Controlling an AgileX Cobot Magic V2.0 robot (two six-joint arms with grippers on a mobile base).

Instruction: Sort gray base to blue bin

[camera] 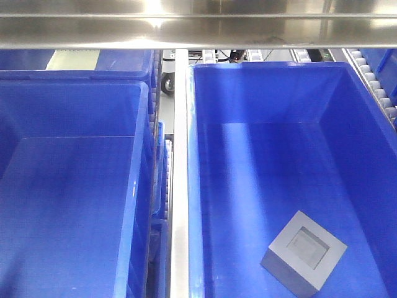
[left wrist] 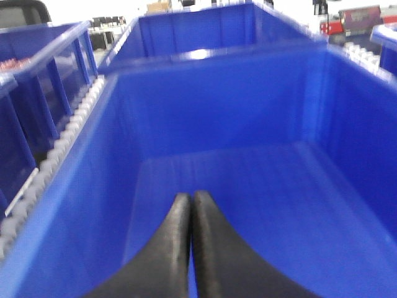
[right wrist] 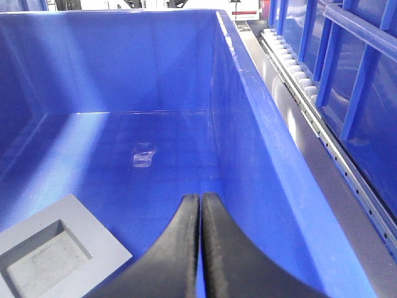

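The gray base (camera: 304, 250), recess face up, lies on the floor of the right-hand blue bin (camera: 260, 81), toward its near right. In the right wrist view the gray base (right wrist: 53, 248) sits at the lower left, inside that blue bin (right wrist: 248, 105). My right gripper (right wrist: 200, 197) is shut and holds nothing, its tips just right of the block. My left gripper (left wrist: 191, 196) is shut and holds nothing, hanging over a second blue bin (left wrist: 211, 93) with a bare floor. Neither gripper shows in the front view.
A metal rail (camera: 180, 186) divides the left bin (camera: 74, 105) from the right one. A steel shelf edge (camera: 198, 28) crosses the top. Roller tracks (right wrist: 298, 74) run beside the bins, with more blue bins (left wrist: 37, 56) beyond.
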